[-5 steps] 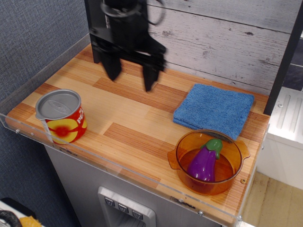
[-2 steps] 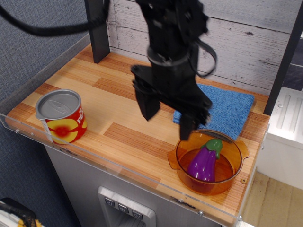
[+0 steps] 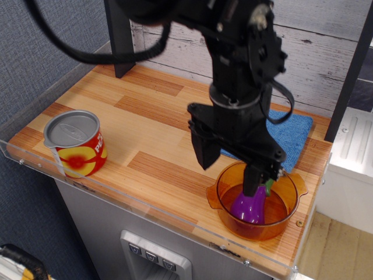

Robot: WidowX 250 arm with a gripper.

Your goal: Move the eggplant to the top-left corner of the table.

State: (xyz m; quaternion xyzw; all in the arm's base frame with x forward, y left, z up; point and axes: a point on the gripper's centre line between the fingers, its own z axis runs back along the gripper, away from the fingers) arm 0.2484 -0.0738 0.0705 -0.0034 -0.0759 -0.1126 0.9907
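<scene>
Purple and glossy, the eggplant (image 3: 250, 204) lies in an orange bowl (image 3: 291, 201) at the lower right of the frame, its green cap toward the upper right and mostly hidden behind one black finger. The gripper (image 3: 230, 169) hangs over the bowl's left rim with its jaws spread wide and holding nothing: one finger points down outside the bowl on the left, the other reaches down over the eggplant's upper end. Whether that finger touches the fruit cannot be told from this view.

As they stand, the jaws straddle the bowl's wall, not the eggplant. Closing now would likely pinch the rim or tip the bowl. A good grasp calls for shifting the gripper toward the right of the frame so that both fingers drop inside the bowl, one on each side of the thick belly, then closing gently across the narrow width. The plastic looks slick and rounded, so a grip near the widest part should hold better than one near the tapering stem end.

Lift straight up until clear of the rim before travelling. The goal, the upper-left corner of the counter (image 3: 145, 125), lies near the dark post. The route passes above bare wood, away from the red can (image 3: 76, 143) at the lower left and the blue cloth (image 3: 291, 131).
</scene>
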